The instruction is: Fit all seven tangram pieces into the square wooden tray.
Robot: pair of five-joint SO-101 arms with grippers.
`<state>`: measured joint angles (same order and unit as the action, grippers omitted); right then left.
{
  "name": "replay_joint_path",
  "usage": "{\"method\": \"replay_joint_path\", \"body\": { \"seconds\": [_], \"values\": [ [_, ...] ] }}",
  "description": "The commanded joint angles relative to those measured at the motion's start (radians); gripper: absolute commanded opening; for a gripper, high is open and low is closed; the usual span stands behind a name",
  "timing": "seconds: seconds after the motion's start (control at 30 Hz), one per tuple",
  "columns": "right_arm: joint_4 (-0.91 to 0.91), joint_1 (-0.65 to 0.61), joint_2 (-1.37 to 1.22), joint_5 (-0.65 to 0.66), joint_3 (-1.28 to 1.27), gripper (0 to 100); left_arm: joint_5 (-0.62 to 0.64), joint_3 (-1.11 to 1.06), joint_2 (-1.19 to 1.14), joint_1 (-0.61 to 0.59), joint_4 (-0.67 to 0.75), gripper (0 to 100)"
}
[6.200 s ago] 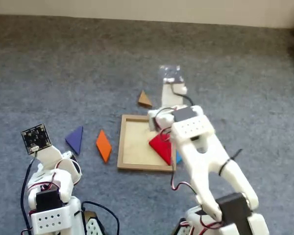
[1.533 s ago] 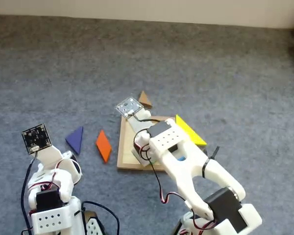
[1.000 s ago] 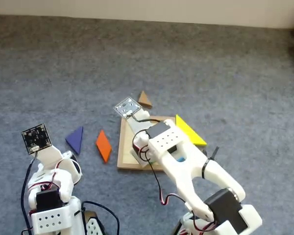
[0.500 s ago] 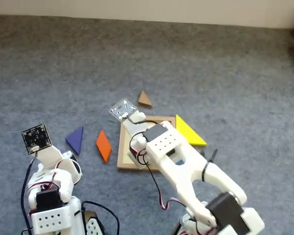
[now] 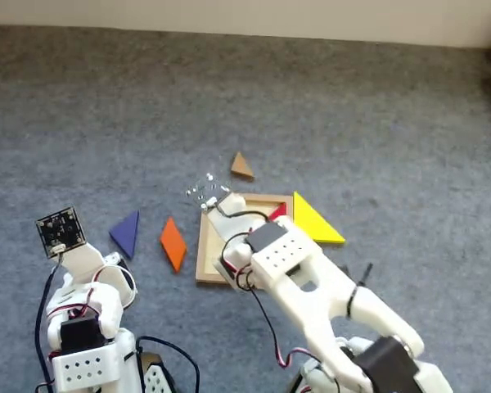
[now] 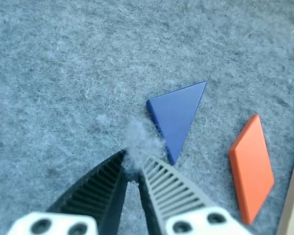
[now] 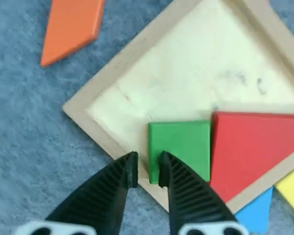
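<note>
The square wooden tray lies mid-table. In it a green square sits against the rim beside a red triangle. My right arm covers most of the tray. Its gripper hangs over the rim at the green square's edge, open by a narrow gap and holding nothing. A yellow triangle and a light blue piece lie outside the rim. On the carpet are a dark blue triangle, an orange parallelogram and a brown triangle. My left gripper is shut just short of the dark blue triangle.
Grey carpet covers the whole table. My left arm stands at the near left corner. Bare carpet stretches across the far half and the right side of the table.
My right arm has swung left across the tray, uncovering the yellow triangle and hiding most of the red one. In the last second its wrist shifted and turned slightly. The left arm stayed still.
</note>
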<state>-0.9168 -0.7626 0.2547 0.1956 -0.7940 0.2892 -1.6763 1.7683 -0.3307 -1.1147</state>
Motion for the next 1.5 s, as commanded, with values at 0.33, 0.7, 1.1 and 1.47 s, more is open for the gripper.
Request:
{"method": "replay_joint_path", "body": {
  "seconds": [0.33, 0.7, 1.1, 1.47],
  "values": [
    [-0.007, -0.012, -0.024, 0.006, 0.059, 7.4, 0.008, -0.021, 0.024, -0.013, 0.008, 1],
    [-0.058, 0.151, 0.321, 0.003, 0.056, 7.4, 0.008, -0.021, 0.024, -0.013, 0.008, 1],
    [-0.048, 0.437, 0.246, 0.012, 0.065, 18.5, 0.008, -0.021, 0.024, -0.013, 0.008, 1],
    [-0.002, 0.509, -0.073, 0.080, 0.179, 25.6, 0.008, -0.021, 0.024, -0.013, 0.008, 1]
  ]
}}
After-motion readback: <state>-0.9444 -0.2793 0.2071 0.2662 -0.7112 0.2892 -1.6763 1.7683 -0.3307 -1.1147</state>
